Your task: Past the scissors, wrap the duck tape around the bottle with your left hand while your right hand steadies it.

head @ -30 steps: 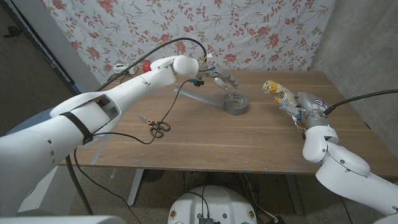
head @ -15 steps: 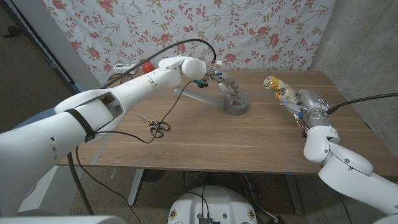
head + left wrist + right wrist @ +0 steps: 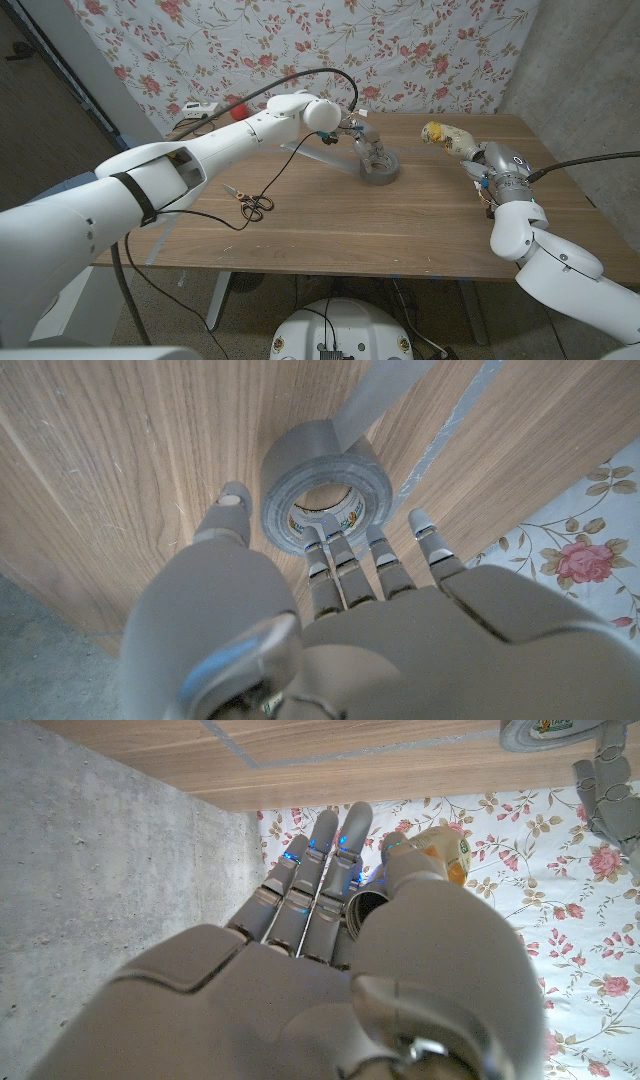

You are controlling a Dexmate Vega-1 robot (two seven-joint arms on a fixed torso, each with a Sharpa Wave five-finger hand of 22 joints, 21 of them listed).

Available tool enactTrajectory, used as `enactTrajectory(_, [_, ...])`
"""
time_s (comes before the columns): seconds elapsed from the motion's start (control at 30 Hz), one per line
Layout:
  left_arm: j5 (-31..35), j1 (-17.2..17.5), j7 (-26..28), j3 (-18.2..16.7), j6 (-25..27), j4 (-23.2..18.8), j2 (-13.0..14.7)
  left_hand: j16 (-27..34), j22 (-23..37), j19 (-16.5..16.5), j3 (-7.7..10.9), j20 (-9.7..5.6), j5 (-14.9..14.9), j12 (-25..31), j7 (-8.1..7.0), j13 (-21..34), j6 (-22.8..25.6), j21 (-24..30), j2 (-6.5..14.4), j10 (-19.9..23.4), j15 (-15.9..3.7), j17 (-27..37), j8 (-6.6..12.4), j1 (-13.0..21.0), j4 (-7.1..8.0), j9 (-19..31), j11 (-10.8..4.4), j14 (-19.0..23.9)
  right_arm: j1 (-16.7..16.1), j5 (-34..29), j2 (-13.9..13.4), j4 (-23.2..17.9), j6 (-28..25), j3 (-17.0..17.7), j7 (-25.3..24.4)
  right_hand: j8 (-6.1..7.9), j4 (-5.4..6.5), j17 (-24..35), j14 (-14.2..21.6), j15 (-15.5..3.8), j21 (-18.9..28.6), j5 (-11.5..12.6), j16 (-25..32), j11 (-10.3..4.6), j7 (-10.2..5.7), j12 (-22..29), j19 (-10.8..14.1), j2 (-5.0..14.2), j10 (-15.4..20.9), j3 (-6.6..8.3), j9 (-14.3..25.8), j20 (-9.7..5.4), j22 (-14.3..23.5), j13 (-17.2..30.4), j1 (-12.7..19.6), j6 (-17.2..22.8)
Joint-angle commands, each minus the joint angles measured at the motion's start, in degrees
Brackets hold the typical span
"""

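lying near left of tape roll [image 3: 378, 170]: scissors [image 3: 249, 200], black cable [image 3: 268, 186].

From the head we look down across the wooden table [image 3: 330, 225]. Our left wrist camera sits close above the duct tape roll [image 3: 325, 485], shared with the head view at one o'clock.

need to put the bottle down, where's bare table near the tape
Bare wood lies between the tape roll and the right hand holding the bottle, and along the near edge right of the scissors. It is crowded behind the roll, where the left hand reaches.
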Motion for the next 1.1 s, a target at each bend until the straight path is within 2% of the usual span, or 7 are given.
enactTrajectory(0.03, [7.2,0.9,1.5,2.1,2.2,-1.7,-0.1,0.4,0.1,0.5,-0.45,0.14,0.4,0.0,-0.4,0.2,0.5,-0.2,-0.2,0.4,-0.51,0.1,0.18,0.3,-0.06,0.1,-0.23,0.7,1.4,0.8,-0.5,1.1,1.4,-0.1,0.6,-0.14,-0.08,0.3,0.4,-8.01,0.3,-0.2,-0.4,-0.11,-8.68,0.4,0.5,0.87,-0.2,-0.39,0.1,-0.18,0.1,0.1,0.6,24.9])
enactTrajectory(0.37, [9.9,1.6,3.3,3.0,1.9,-0.6,-0.4,1.2,0.1,1.7,-1.02,-0.62,0.5,0.5,-1.49,0.4,3.6,-0.3,0.9,2.8,-2.33,0.0,0.6,1.3,-0.01,0.1,-1.45,2.7,2.3,1.5,-1.0,2.1,2.5,-0.1,1.3,-0.34,-0.08,0.7,0.7,-8.01,0.7,-0.3,-0.7,0.04,-8.44,0.5,0.5,0.92,-0.1,-0.56,0.0,-0.05,0.1,0.0,0.8,25.2])
enactTrajectory(0.6, [10.5,1.4,3.5,3.2,1.7,0.2,-0.9,1.3,0.1,1.7,-1.32,-0.67,0.4,0.3,-1.55,0.4,3.7,-0.5,1.2,2.8,-2.4,0.0,0.32,1.4,0.13,0.1,-1.2,2.8,3.6,2.2,-1.5,2.5,1.9,-1.0,2.5,-0.5,-0.12,0.9,0.6,-7.97,0.8,-0.4,-1.0,0.11,-8.39,0.5,0.3,0.87,-0.1,-0.66,-0.1,-0.06,0.1,-0.2,1.0,25.4])
enactTrajectory(0.77, [10.8,1.2,3.8,3.4,1.4,1.0,-1.3,1.3,0.1,1.9,-1.61,-0.8,0.3,0.3,-1.29,0.5,3.9,-0.6,1.4,3.4,-2.54,0.0,0.15,1.3,0.26,0.1,-1.28,2.9,3.7,2.6,-1.7,2.7,2.2,-1.0,2.5,-0.53,-0.29,1.3,0.8,-8.0,1.2,-0.5,-1.0,0.75,-7.83,0.4,0.4,0.86,0.9,-0.73,-0.4,0.2,0.1,-1.1,1.3,26.1])
enactTrajectory(0.83, [10.3,1.1,3.5,3.2,1.2,1.5,-1.5,1.1,0.1,1.9,-2.01,-0.78,0.2,-0.3,-0.78,0.6,2.6,-0.7,1.5,2.0,-2.32,0.0,-0.64,1.2,0.37,0.1,-0.56,2.7,3.9,2.8,-2.0,2.6,1.9,-1.2,2.9,-0.63,-0.26,1.3,0.8,-7.95,1.2,-0.5,-1.1,0.68,-7.91,0.4,0.3,0.91,0.8,-0.73,-0.4,0.16,0.1,-1.2,1.4,26.0])
enactTrajectory(1.0, [9.8,1.0,3.4,2.9,1.3,1.5,-1.4,0.6,0.1,1.3,-2.68,-0.27,0.1,-1.2,0.0,0.7,0.4,-1.2,1.5,0.4,-1.34,0.1,-1.78,0.7,0.66,0.1,0.62,1.8,8.4,4.4,-5.5,1.4,-5.3,-4.7,9.3,-1.13,-0.13,1.3,0.0,-7.8,1.2,-0.7,-2.0,-0.08,-8.88,0.3,-0.4,0.78,-0.3,-0.92,-0.6,-0.18,0.1,-0.7,1.3,25.6])
enactTrajectory(1.1, [9.7,0.9,3.5,2.9,1.3,1.5,-1.5,0.5,0.1,1.3,-2.91,-0.15,0.1,-1.3,0.03,0.7,0.0,-1.3,1.6,0.2,-1.25,0.1,-1.98,0.3,0.96,0.1,0.42,1.6,12.6,5.7,-7.3,1.8,-8.9,-8.6,13.3,-1.21,-0.05,1.4,0.1,-7.89,1.3,-0.7,-2.1,-0.09,-8.87,0.4,-0.4,0.83,-0.3,-0.99,-0.7,-0.08,0.1,-0.7,1.3,25.6])
